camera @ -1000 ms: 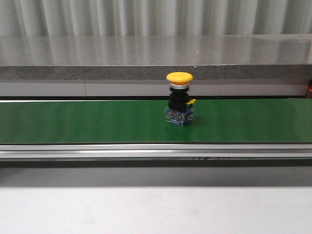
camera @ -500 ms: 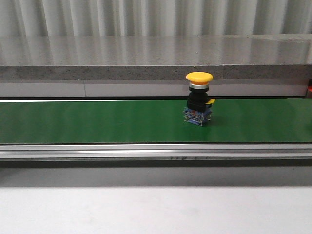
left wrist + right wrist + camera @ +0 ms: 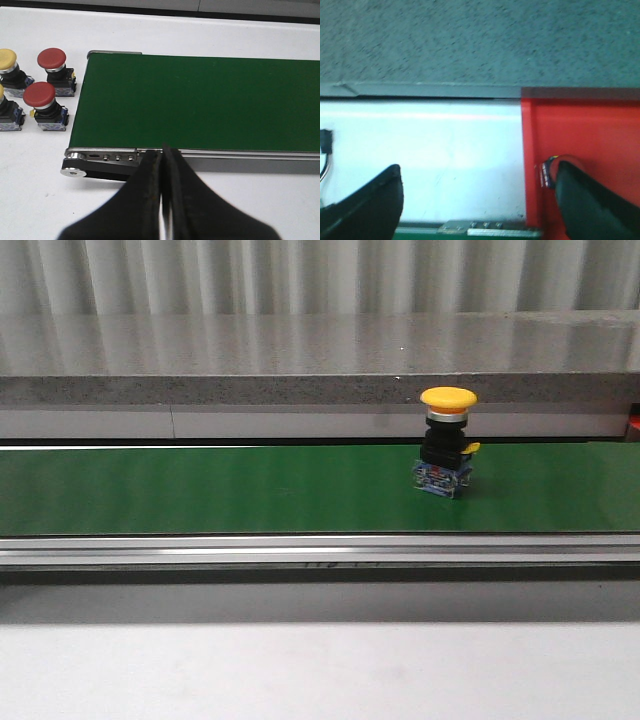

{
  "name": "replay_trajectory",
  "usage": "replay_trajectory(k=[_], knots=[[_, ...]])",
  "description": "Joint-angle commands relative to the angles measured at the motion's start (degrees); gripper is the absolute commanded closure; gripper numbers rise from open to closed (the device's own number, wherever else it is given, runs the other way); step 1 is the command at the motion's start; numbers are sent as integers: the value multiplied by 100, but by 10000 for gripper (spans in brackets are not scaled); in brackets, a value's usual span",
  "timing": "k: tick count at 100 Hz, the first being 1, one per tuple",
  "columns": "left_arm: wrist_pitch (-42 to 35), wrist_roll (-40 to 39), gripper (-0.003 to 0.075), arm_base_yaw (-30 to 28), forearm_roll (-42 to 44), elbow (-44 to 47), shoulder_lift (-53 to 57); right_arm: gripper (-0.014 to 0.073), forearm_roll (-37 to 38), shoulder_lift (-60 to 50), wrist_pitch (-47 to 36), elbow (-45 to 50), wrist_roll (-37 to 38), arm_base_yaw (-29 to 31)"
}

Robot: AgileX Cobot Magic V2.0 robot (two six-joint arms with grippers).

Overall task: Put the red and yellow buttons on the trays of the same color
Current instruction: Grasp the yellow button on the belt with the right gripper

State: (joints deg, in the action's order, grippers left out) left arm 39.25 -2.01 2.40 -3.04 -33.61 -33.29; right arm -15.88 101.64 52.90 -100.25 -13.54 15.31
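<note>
A yellow button (image 3: 447, 440) stands upright on the green conveyor belt (image 3: 200, 490), right of centre; no gripper shows in the front view. In the left wrist view, my left gripper (image 3: 162, 167) is shut with nothing in it, above the belt's near rail. Beyond the belt's end stand two red buttons (image 3: 51, 62) (image 3: 40, 97) and a yellow button (image 3: 7, 62) on the white table. My right gripper (image 3: 477, 200) is open and empty, beside the red tray (image 3: 580, 125). A button (image 3: 549, 172) lies in that tray, mostly hidden behind one finger (image 3: 590, 200). The yellow tray is out of view.
A grey stone ledge (image 3: 300, 360) runs behind the belt, and a metal rail (image 3: 300, 550) runs along its front. A sliver of red (image 3: 634, 423) shows at the far right edge. Another yellow button (image 3: 2, 107) is cut off by the left wrist view's border.
The yellow button has travelled to the right along the belt, staying upright.
</note>
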Motion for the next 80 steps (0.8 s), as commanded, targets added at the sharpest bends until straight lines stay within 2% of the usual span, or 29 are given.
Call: replay_trajectory(k=[1,30,49,80], knots=[[-355,-8,740,44,-77,-152,-5,-22,-120,-690,-115,256,-143,-170],[-355,-8,740,44,-77,-152,-5,-22,-120,-1970,-113,1964,-490,-807],[-355,-8,740,44,-77,-152,-5,-22,-120,-2353,-53,2881,-939,-1159],[-355,-8,740,44,-77,-152,-5,-22,-126,-2173,-155,3283,-1155,-1691]])
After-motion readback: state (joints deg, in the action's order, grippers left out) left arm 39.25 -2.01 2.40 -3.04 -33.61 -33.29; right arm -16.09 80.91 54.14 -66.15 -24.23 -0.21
